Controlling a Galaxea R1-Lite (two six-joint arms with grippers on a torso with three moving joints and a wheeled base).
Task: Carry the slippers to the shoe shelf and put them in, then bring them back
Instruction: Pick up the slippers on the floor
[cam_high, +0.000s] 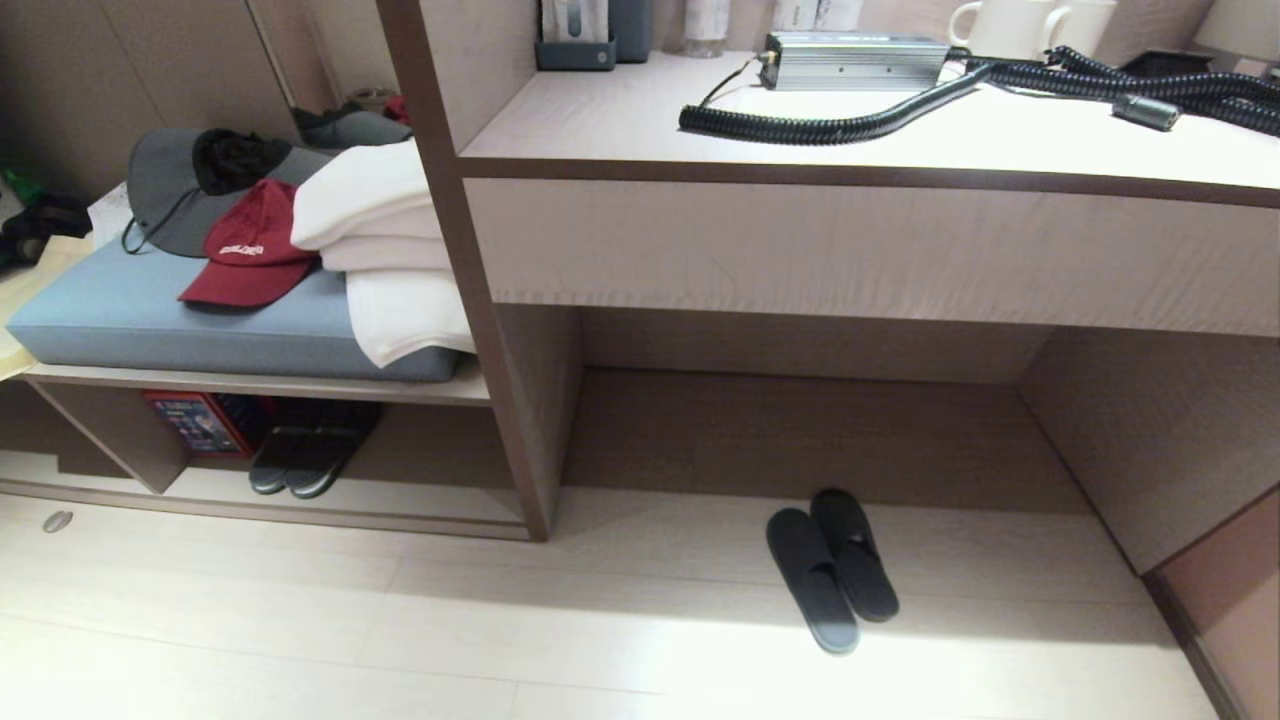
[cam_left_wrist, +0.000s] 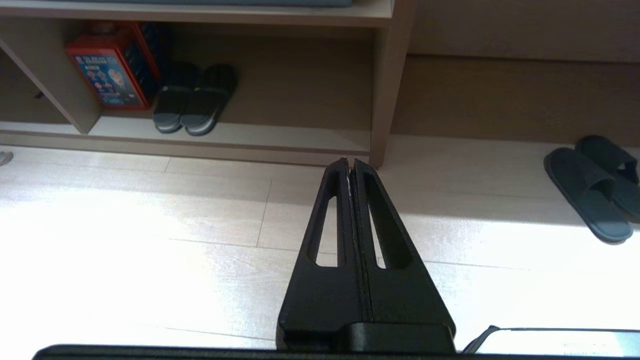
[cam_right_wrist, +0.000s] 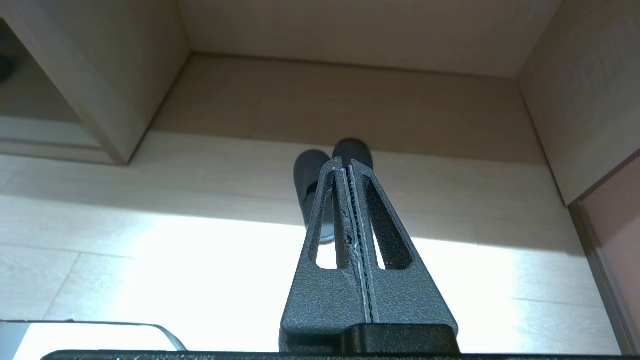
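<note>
The slippers (cam_high: 832, 566) are lying side by side on the pale floor (cam_high: 300, 640), touching each other, just at the mouth of the open space under the desk (cam_high: 860, 240). Their toes are pointing away from the robot and they are angling slightly to one side. The shoe shelf (cam_high: 350, 500) is sitting low to the robot's left, past an upright wooden panel (cam_high: 480, 300), well apart from the slippers. Another dark pair of shoes (cam_high: 310, 455) and a red box (cam_high: 205, 420) are already taking up part of one compartment, with bare base board beside them.

The left gripper (cam_left_wrist: 350, 164) is hanging above bare floor with its fingers clenched together and holding nothing. The right gripper (cam_right_wrist: 346, 162) is pointing toward the slippers from above, its fingers also pressed shut and empty.

The pickup is not yet begun. To do it well, the right gripper would probably need to release its fingers first, then come down over the wide strap bands, since the soles are thin and flat against the floor. Taking both straps together where the slippers are touching looks like the surest hold. For the drop-off, the free stretch of shelf beside the other shoes seems the safest target.
</note>
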